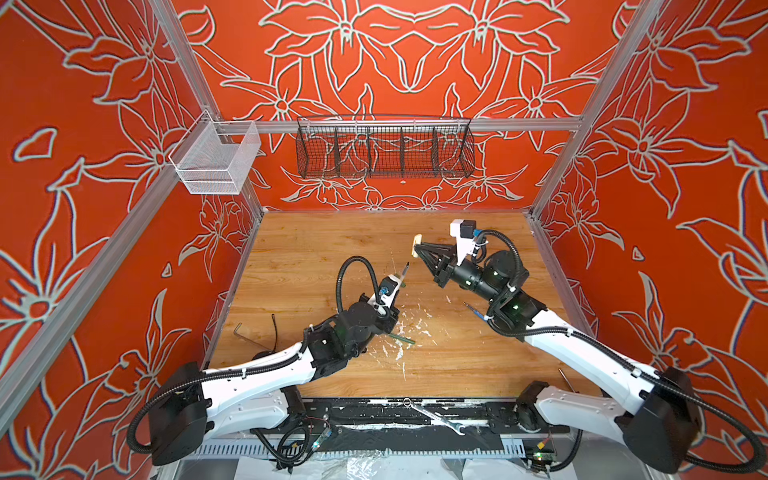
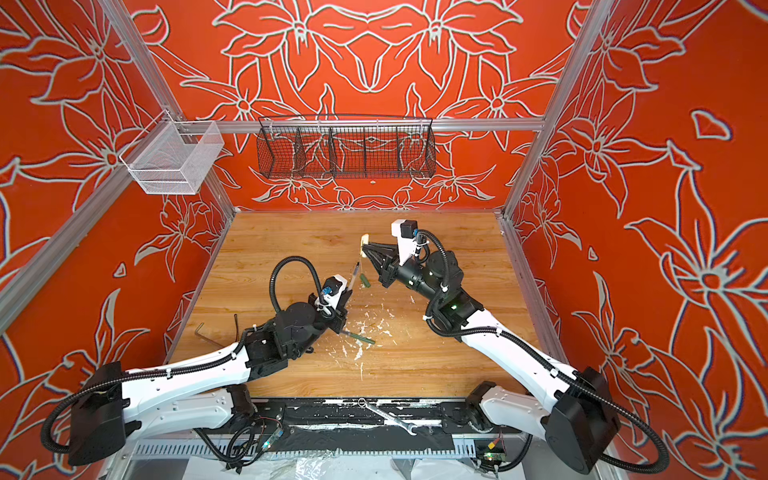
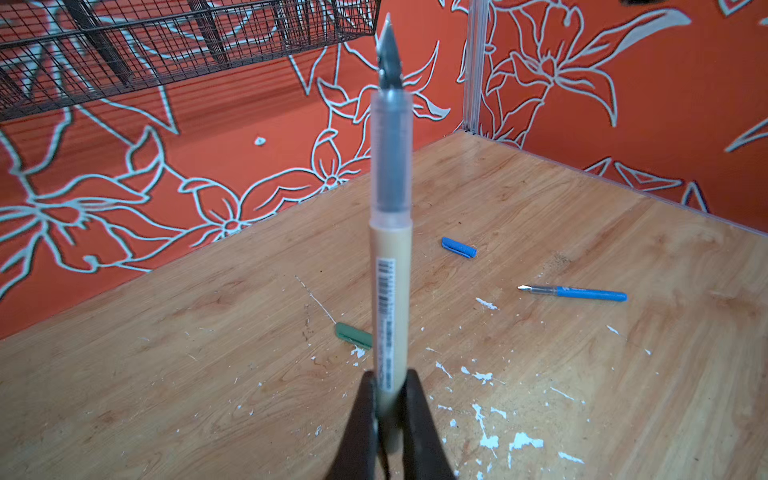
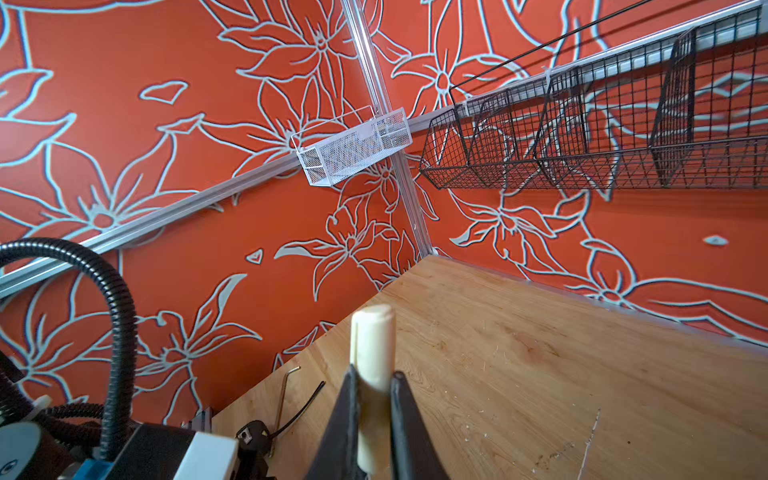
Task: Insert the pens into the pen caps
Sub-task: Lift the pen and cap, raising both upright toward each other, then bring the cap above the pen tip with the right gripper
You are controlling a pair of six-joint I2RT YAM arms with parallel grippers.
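Note:
My left gripper [image 3: 390,380] is shut on the lower end of the beige pen [image 3: 390,249], whose dark tip points up and away; both top views show the pen [image 1: 404,274] [image 2: 354,274] raised over the table's middle. To its right my right gripper [image 4: 374,378] [image 1: 417,248] is shut on the beige pen cap [image 4: 372,345] [image 2: 364,244], held a short way beyond the pen's tip. On the table lie the green pen [image 1: 401,337], the green cap [image 3: 353,334] [image 2: 365,280], the blue pen [image 3: 582,293] [image 1: 473,311] and the blue cap [image 3: 458,247].
A bent hex key [image 1: 245,334] and a black cable [image 1: 274,328] lie at the table's left edge. A silver wrench [image 1: 436,417] rests on the front rail. A black wire basket [image 1: 384,149] and a white mesh basket [image 1: 216,160] hang on the walls. White flecks dot the wood.

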